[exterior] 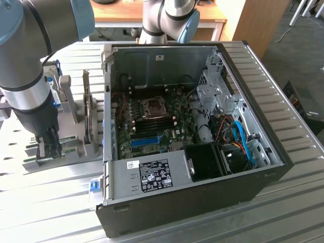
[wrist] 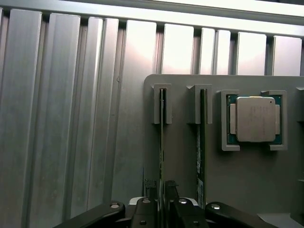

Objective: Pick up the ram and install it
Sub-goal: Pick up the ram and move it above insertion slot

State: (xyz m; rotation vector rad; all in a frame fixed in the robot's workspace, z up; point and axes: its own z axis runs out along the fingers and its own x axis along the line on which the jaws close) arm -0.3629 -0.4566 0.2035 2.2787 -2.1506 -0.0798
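My gripper (wrist: 160, 189) low over the grey rack (wrist: 183, 152) | ram (wrist: 162, 128) stands on edge between my jaws, long axis running straight ahead of them | jaws one to each side; clamped or clear, I cannot tell | second stick (wrist: 201, 142) just beside.

Gripper (wrist: 161, 192) sits astride the ram (wrist: 162, 128), which stands on edge in a grey slotted holder (wrist: 251, 180). Second stick (wrist: 201, 137) in the neighbouring slot, silver processor (wrist: 256, 118) just beside that. Ribbed metal surface (wrist: 71, 118) underneath.
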